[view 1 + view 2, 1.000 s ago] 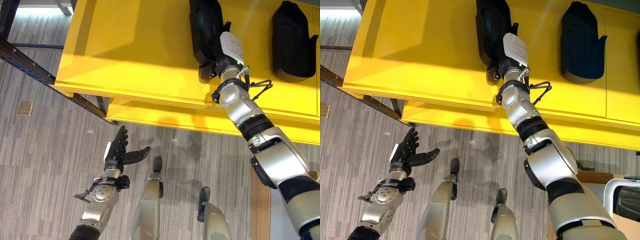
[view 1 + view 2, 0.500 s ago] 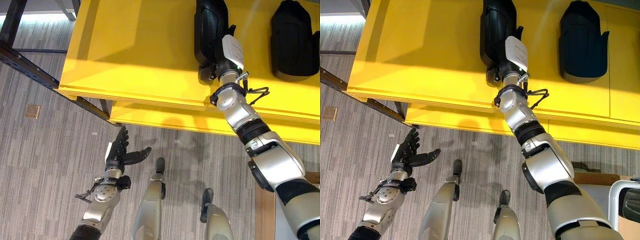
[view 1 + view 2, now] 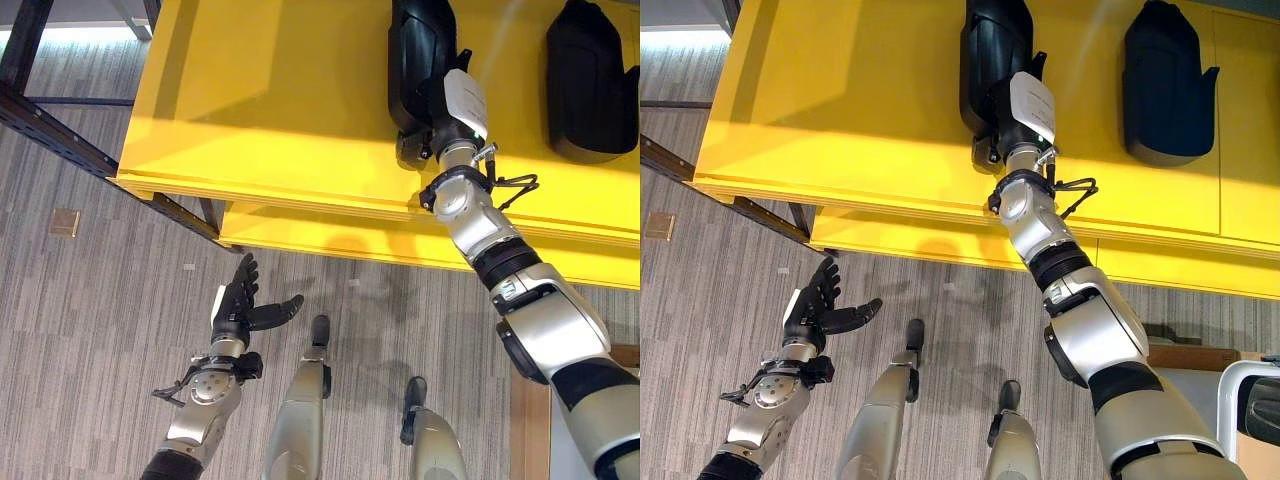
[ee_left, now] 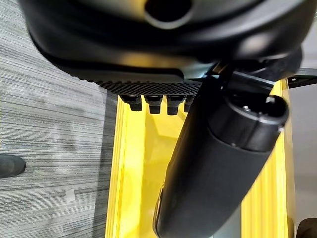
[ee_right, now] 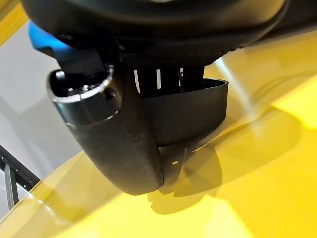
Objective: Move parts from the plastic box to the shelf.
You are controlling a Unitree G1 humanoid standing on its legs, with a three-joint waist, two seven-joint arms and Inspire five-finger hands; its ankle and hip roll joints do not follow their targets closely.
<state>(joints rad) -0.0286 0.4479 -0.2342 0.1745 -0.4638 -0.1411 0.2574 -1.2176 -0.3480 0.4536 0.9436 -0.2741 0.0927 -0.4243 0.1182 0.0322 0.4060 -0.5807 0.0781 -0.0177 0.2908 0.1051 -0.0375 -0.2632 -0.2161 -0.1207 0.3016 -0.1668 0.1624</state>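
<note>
Shelf, yellow and broad, is reached over by the right arm, and two black parts are laid flat on it. One black part is gripped at its near end by the right hand, whose thumb and fingers are curled around it in the right wrist view. A second black part lies well apart, beyond the right hand's outer side. The left hand is held low over the grey floor, fingers spread and holding nothing.

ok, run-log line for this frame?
right hand: shut on black part | part: on yellow shelf | left hand: open, idle
</note>
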